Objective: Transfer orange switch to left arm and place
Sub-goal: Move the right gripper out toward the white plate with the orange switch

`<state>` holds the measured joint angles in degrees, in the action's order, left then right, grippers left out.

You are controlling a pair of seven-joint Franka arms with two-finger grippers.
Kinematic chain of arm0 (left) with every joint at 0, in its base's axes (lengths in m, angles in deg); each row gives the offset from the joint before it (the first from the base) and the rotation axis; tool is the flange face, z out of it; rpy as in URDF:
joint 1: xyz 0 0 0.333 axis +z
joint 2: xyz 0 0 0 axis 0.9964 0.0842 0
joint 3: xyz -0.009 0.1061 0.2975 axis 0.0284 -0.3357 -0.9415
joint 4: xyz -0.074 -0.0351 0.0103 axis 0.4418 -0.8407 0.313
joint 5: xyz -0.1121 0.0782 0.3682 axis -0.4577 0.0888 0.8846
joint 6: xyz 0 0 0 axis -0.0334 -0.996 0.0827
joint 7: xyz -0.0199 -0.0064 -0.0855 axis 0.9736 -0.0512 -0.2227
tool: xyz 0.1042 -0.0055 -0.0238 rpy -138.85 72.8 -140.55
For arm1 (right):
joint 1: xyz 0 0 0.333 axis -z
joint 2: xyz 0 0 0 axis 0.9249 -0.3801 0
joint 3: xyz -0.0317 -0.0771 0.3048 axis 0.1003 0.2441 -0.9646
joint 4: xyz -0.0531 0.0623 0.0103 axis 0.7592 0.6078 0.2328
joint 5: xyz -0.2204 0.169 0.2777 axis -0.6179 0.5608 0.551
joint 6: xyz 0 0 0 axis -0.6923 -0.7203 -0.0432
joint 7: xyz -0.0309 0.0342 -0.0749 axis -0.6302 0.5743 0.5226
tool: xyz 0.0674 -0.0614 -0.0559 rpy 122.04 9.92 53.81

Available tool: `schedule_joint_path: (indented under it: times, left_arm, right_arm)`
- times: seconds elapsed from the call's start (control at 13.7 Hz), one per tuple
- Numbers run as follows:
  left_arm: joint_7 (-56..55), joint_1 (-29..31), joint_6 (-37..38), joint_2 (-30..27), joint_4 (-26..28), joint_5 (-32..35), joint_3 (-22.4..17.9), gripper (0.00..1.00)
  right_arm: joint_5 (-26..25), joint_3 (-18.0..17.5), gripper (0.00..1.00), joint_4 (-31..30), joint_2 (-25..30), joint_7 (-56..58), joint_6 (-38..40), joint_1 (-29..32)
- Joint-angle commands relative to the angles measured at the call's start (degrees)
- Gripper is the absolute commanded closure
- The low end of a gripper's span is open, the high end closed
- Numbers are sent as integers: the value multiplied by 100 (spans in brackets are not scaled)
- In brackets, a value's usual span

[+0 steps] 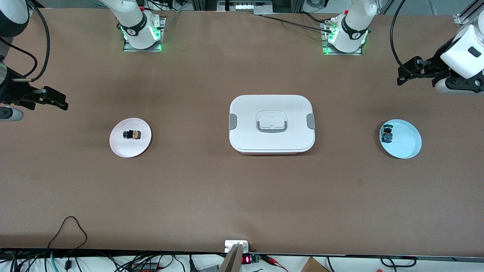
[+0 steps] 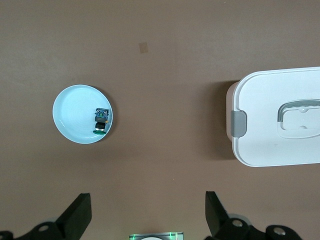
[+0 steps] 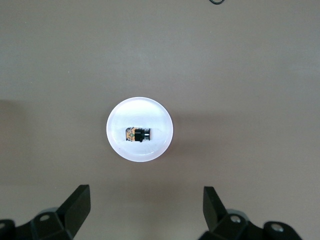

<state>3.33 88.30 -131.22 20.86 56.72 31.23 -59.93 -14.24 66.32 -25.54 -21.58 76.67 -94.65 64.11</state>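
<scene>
The orange switch (image 1: 132, 134) lies on its side on a pale pink plate (image 1: 130, 147) toward the right arm's end of the desk (image 1: 242, 196). The white box (image 1: 271, 123) sits closed at the middle, well apart from it. A light blue plate (image 1: 406, 145) holding a blue-and-green switch (image 1: 387, 135) lies toward the left arm's end. The right tool (image 1: 56, 99) hangs empty with fingers spread, up over the desk's edge at its own end. The left tool (image 1: 406, 73) hangs likewise, spread and empty, over its end.

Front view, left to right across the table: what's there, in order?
Right gripper → pink plate holding the orange switch → box → blue plate holding the blue-and-green switch → left gripper.
</scene>
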Motion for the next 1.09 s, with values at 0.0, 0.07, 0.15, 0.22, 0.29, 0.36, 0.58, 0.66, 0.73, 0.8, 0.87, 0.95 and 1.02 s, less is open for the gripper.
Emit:
schedule_joint_path:
  times: [0.0,0.07,0.15,0.22,0.29,0.36,0.58,0.66,0.73,0.8,0.87,0.95,1.02]
  left_arm:
    - [-20,30,113,24,-112,-16,14,0]
    - [-20,30,113,24,-112,-16,14,0]
    - [-20,30,113,24,-112,-16,14,0]
    - [-29,30,113,24,-112,-16,14,0]
    - [-29,30,113,24,-112,-16,14,0]
    - [-29,30,113,24,-112,-16,6,0]
    - [-29,30,122,24,-112,-16,6,0]
    - [-29,30,122,24,-112,-16,6,0]
    - [-29,30,122,24,-112,-16,6,0]
    - [-38,30,122,24,-112,-16,6,0]
    - [-38,30,130,24,-112,-16,6,0]
    - [-38,30,122,24,-112,-16,6,0]
    - [-38,30,130,24,-112,-16,6,0]
  right_arm:
    - [22,-30,0,40,30,26,95,13]
    - [13,-21,0,57,22,-34,87,13]
    - [22,-21,0,57,22,-35,69,21]
    - [31,-13,0,57,22,-26,69,30]
    - [22,-12,0,57,22,17,60,30]
    - [-13,-12,0,57,13,26,78,30]
    - [31,-21,0,57,-75,-43,25,21]
    - [31,-21,0,57,-127,-53,25,13]
    - [40,-21,0,48,-154,-53,8,30]
    - [31,-21,0,48,-206,8,-10,39]
    - [14,-21,0,48,-242,44,-19,56]
    - [-21,-21,0,48,-303,35,-62,57]
    - [-39,-13,0,40,-338,44,-115,65]
